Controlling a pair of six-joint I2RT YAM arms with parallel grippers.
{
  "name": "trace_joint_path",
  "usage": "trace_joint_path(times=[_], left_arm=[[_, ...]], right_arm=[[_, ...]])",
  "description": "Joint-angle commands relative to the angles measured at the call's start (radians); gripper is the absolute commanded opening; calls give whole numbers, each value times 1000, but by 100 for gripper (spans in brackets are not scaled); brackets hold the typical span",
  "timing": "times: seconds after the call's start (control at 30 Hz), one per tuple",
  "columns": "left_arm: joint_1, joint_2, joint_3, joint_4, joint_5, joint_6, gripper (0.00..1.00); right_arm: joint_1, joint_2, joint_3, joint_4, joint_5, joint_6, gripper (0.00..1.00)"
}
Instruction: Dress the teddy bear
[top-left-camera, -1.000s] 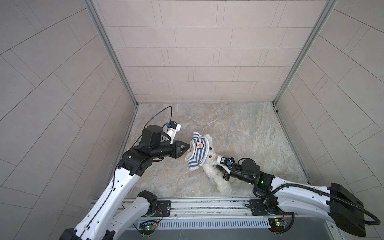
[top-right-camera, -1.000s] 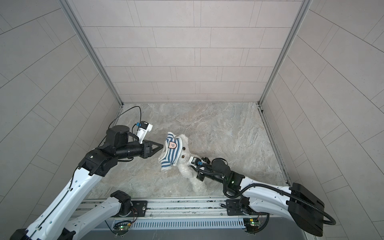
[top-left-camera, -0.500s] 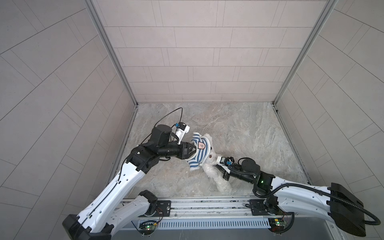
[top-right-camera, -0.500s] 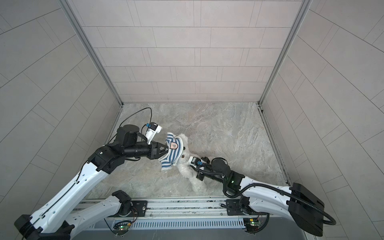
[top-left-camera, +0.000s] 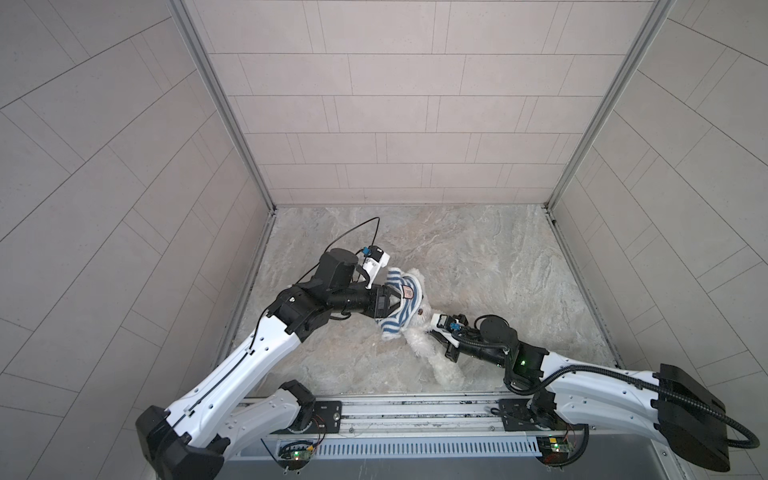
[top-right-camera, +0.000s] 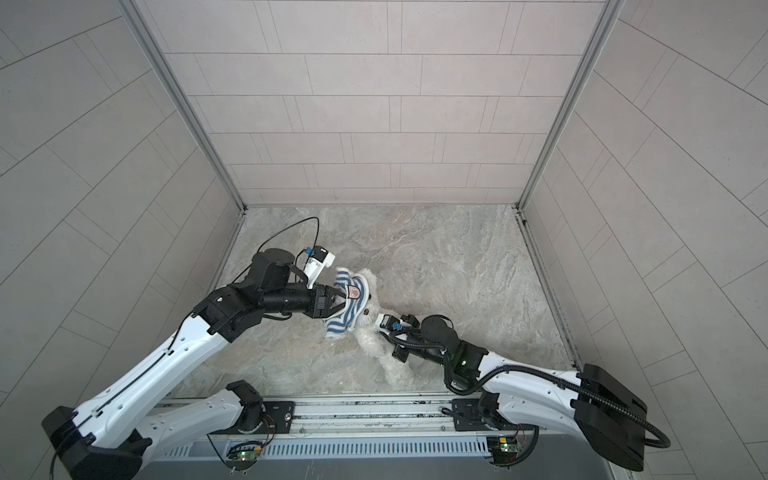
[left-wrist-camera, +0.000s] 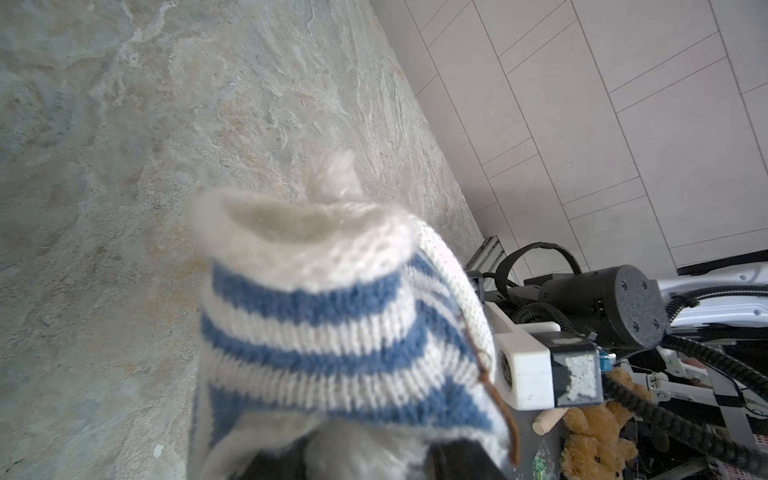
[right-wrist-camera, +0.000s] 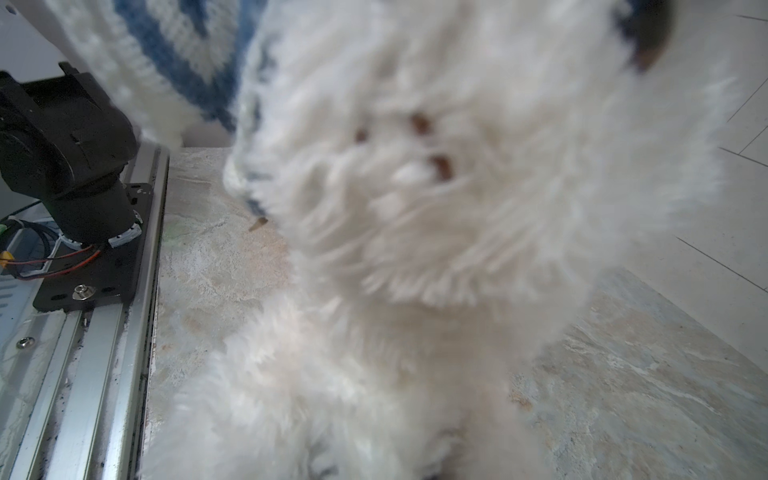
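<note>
Tiled walls (top-left-camera: 395, 104); marbled stone tabletop (top-left-camera: 498, 257); teddy bear (top-left-camera: 419, 340) near front rail (top-left-camera: 415, 409).

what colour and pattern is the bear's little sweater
The sweater has blue and cream stripes, clearest in the left wrist view.

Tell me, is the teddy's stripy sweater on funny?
Yes. The blue-and-white striped knitted sweater is bunched up at the head of the fluffy white teddy bear, leaving its body and legs bare.
</note>
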Motion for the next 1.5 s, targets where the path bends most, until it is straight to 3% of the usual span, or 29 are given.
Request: trace_joint_path(times=[0.0, 0.13, 0.37, 0.57, 0.63, 0.7, 0.87, 0.97, 1.13, 1.3, 1.47], left_arm=[[-25, 15, 23, -8, -17, 30, 50], [-32, 29, 9, -8, -22, 38, 49], [-32, 30, 4, 5, -25, 45, 23], [-32, 18, -14, 30, -37, 51, 8], [-32, 6, -26, 56, -55, 52, 4], [-30, -6, -39, 73, -103, 59, 0], [-32, -1, -74, 121, -246, 126, 0], [-33, -18, -145, 249, -304, 155, 0], [-33, -37, -256, 459, -351, 192, 0], [-38, -36, -288, 556, -369, 230, 0], [-67, -61, -295, 568, -389, 308, 0]], right_arm=[[7, -4, 49, 60, -17, -40, 0], [8, 2, 54, 61, -16, -48, 0], [8, 24, 68, 65, -7, -60, 0], [8, 27, 77, 37, 33, -52, 0], [8, 18, 76, 11, 60, -28, 6], [8, -2, 67, -22, 84, 4, 19], [-7, -145, 46, -183, 164, 142, 48], [-49, -230, 85, -339, 167, 233, 55], [-179, -245, 206, -478, 37, 453, 57], [-258, -113, 373, -500, -79, 603, 57], [-291, 43, 514, -475, -196, 716, 50]])
